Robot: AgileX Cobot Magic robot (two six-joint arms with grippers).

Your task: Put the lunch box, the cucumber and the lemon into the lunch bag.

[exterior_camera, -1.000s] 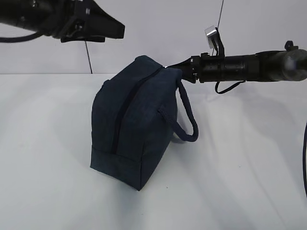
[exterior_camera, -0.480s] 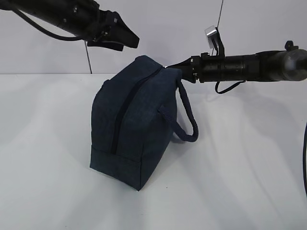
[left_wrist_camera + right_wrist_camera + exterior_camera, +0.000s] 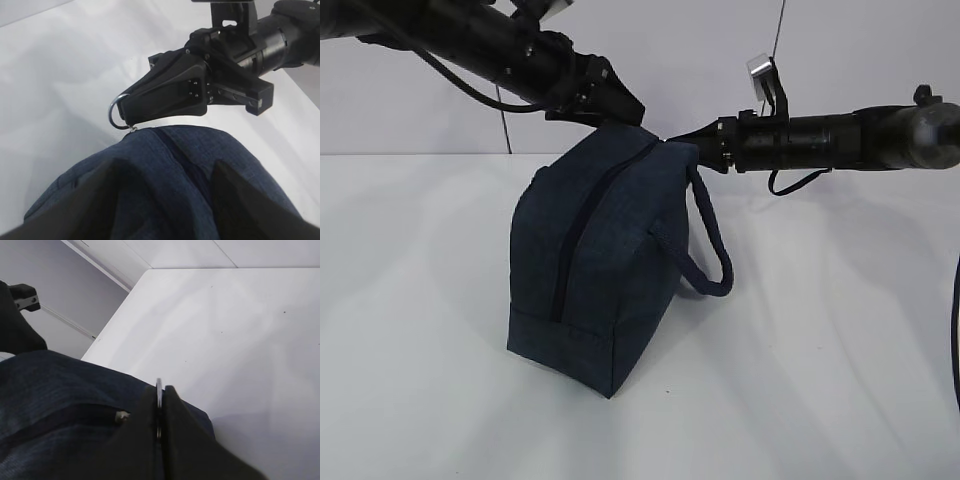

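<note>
On the left, the left gripper hangs right over the far top edge of the lunch bag; from its own wrist camera its two dark fingers straddle the navy fabric with a clear gap between them, jaws apart, and I cannot tell whether they touch the cloth. Nothing is in its grasp. The bag stands upright on the white table, middle of the scene, its long zipper running down the near-left face and looking fully closed, one loop handle drooping to the right.

Over on the right, the right gripper is pinched tight on the silver ring pull at the bag's far top corner; in the right wrist view the ring shows as a thin sliver between the closed fingers.

Where could this go wrong? That ring is thin and slick, so a tug at an angle may let it slip out. If the left jaws miss the fabric, the light bag may simply tip or slide with the pull instead of unzipping.

No lunch box, cucumber or lemon in any view. No brand, label or readable writing anywhere.
</note>
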